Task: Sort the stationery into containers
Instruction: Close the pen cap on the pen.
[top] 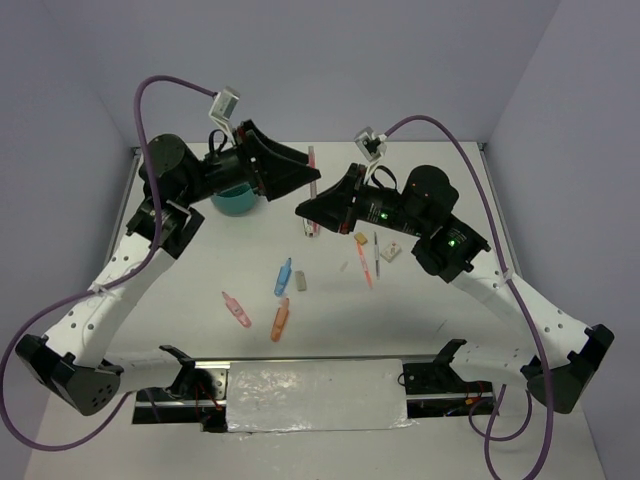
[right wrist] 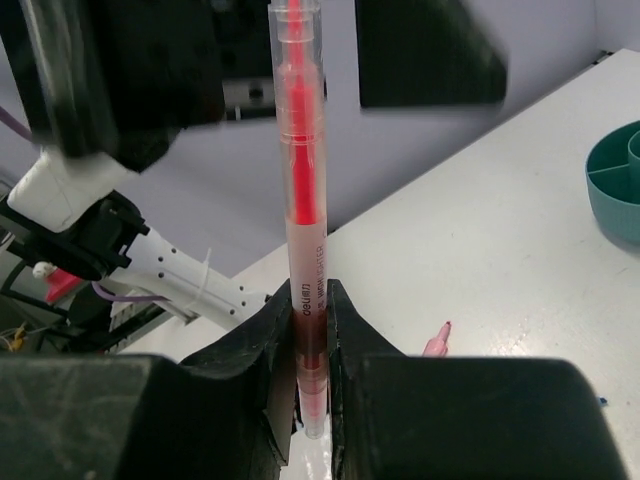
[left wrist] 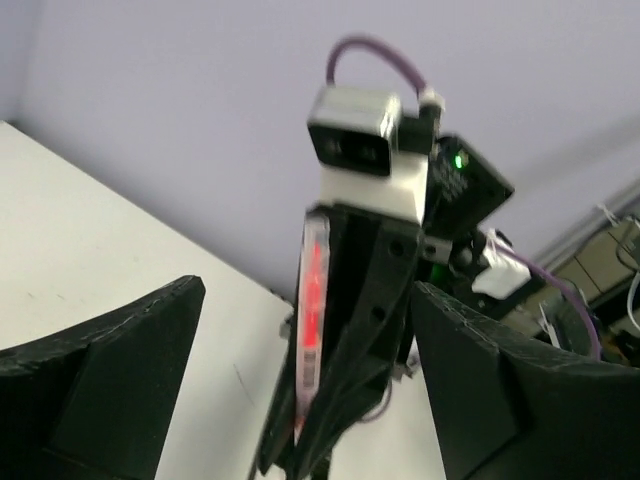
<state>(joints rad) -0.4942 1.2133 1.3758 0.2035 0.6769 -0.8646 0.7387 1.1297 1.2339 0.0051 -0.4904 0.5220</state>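
A long, thin pink-red highlighter pen (right wrist: pixel 300 150) stands upright in my right gripper (right wrist: pixel 310 322), which is shut on its lower part. From above, this pen (top: pixel 313 190) hangs over the table's middle back, with the right gripper (top: pixel 304 211) on it. My left gripper (top: pixel 308 177) faces it from the left, open; its fingers (left wrist: pixel 110 390) stand wide on both sides of the pen (left wrist: pixel 313 300) without touching. The teal container (top: pixel 236 203) sits behind the left arm, partly hidden. On the table lie a blue marker (top: pixel 283 277), a pink marker (top: pixel 236 310) and an orange marker (top: pixel 280 320).
An orange pen (top: pixel 368 266), a dark pen (top: pixel 376 248), a small grey eraser (top: pixel 300 283) and small white and tan pieces (top: pixel 390 252) lie under the right arm. The container's rim (right wrist: pixel 612 185) shows at the right of the right wrist view.
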